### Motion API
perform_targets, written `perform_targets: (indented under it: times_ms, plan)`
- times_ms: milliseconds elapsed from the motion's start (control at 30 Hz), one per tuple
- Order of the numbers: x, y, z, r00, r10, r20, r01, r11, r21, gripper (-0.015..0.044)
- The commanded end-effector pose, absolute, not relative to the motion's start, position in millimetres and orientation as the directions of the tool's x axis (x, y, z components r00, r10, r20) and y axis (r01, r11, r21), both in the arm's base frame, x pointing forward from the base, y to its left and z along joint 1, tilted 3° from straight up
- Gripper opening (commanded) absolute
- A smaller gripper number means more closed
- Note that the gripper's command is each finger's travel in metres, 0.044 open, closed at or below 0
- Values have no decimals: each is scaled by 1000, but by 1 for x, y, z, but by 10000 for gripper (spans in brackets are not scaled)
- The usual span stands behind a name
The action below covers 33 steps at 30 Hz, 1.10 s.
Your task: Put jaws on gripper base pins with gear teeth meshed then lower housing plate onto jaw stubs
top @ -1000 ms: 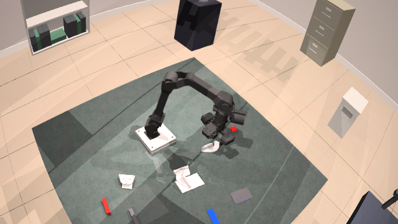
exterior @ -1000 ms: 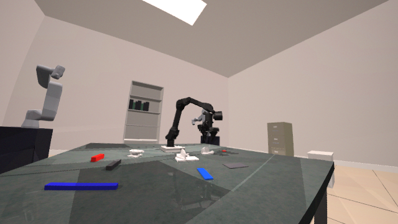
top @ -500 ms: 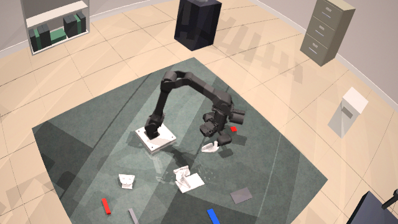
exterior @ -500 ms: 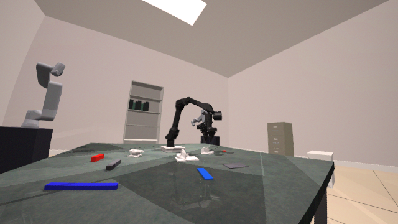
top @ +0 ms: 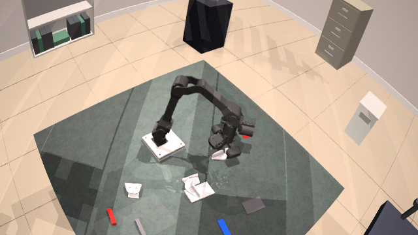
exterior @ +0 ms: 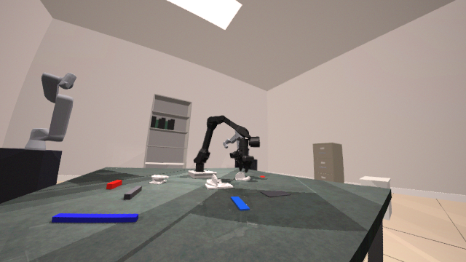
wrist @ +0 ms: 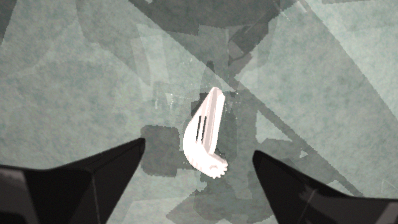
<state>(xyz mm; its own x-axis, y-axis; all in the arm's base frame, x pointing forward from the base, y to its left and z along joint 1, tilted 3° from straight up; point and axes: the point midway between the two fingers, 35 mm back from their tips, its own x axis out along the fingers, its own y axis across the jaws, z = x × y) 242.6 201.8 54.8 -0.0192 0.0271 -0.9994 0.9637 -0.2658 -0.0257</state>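
Observation:
A loose white jaw [top: 219, 155] [exterior: 242, 177] [wrist: 192, 145] lies on the table, its toothed end toward the bottom in the wrist view. My gripper [top: 225, 147] [wrist: 200, 149] is open, with its fingertips above and on either side of this jaw, holding nothing. The white gripper base [top: 205, 190] [exterior: 223, 186] lies nearer the front. A second white jaw [top: 194, 188] appears to be on it; whether it is on a pin cannot be told. The white housing plate [top: 133, 187] [exterior: 159, 177] lies apart, to the left of the base.
A small red block [top: 245, 136] [exterior: 262, 177] lies behind my gripper. Another red block [top: 112, 217] [exterior: 114, 184], a grey bar [top: 140, 226] [exterior: 132, 193], a blue block [top: 224, 226] [exterior: 239, 203] and a dark flat plate [top: 253, 205] [exterior: 276, 193] lie toward the front. A long blue bar [exterior: 95, 218] lies front left.

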Motion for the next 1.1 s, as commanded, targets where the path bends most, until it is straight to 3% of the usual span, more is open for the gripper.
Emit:
perform_targets:
  times_ms: [0,1067]
  plan:
    - [242,202,48,-26,27,-999,963,-269,-32,440]
    - [240,203,8,-26,27,-999,963,-269,-32,440]
